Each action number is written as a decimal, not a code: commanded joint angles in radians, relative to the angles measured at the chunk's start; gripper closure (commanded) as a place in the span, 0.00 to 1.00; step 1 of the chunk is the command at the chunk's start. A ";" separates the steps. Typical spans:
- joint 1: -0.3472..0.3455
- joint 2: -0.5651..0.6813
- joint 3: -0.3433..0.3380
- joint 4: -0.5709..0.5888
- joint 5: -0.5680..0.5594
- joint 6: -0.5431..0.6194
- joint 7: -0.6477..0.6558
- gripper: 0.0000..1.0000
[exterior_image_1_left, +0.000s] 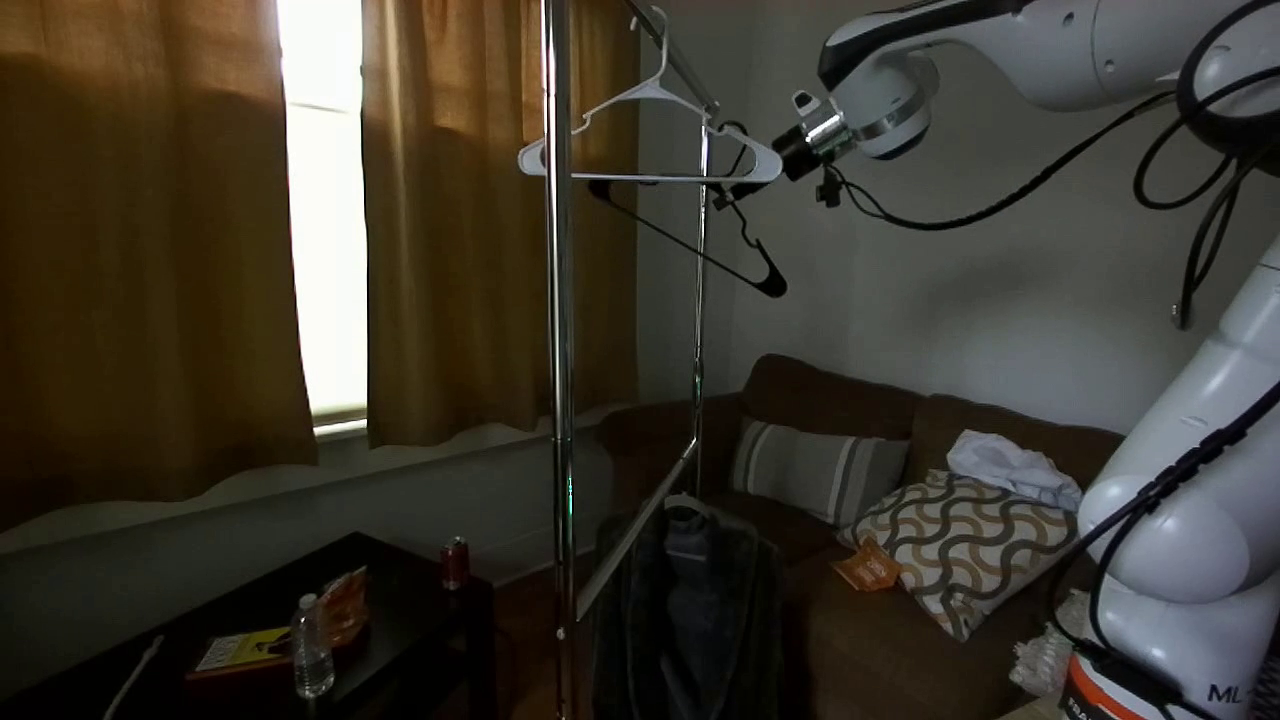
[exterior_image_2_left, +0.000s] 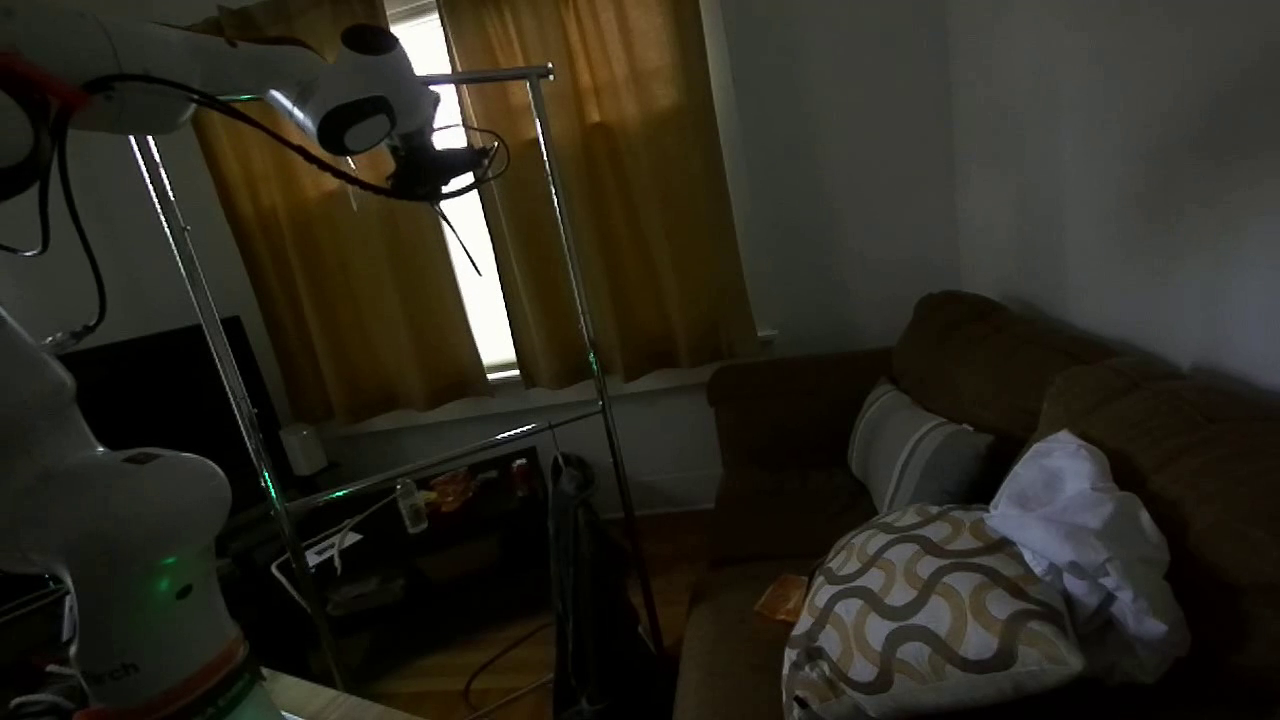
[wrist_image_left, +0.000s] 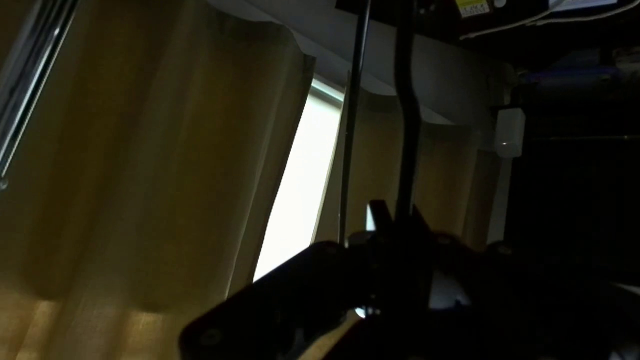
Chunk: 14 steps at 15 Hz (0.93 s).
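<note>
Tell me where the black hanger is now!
In an exterior view, the black hanger is upper middle, slightly right, held tilted in the gripper, showing mostly below the white hanger.

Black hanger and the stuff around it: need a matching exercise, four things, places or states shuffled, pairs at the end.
Things:
1. black hanger
2. red can
3. white hanger
4. striped pillow

Places or states:
A. lying on the sofa
B. hanging from the top rail
C. gripped by the hand
D. standing on the dark table

Pairs: 1-C, 2-D, 3-B, 4-A
</note>
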 joint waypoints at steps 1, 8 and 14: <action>-0.002 0.063 0.024 0.103 0.046 0.031 -0.052 0.98; -0.007 0.164 0.083 0.226 0.111 0.161 -0.068 0.98; -0.027 0.176 0.108 0.238 0.083 0.157 -0.041 0.92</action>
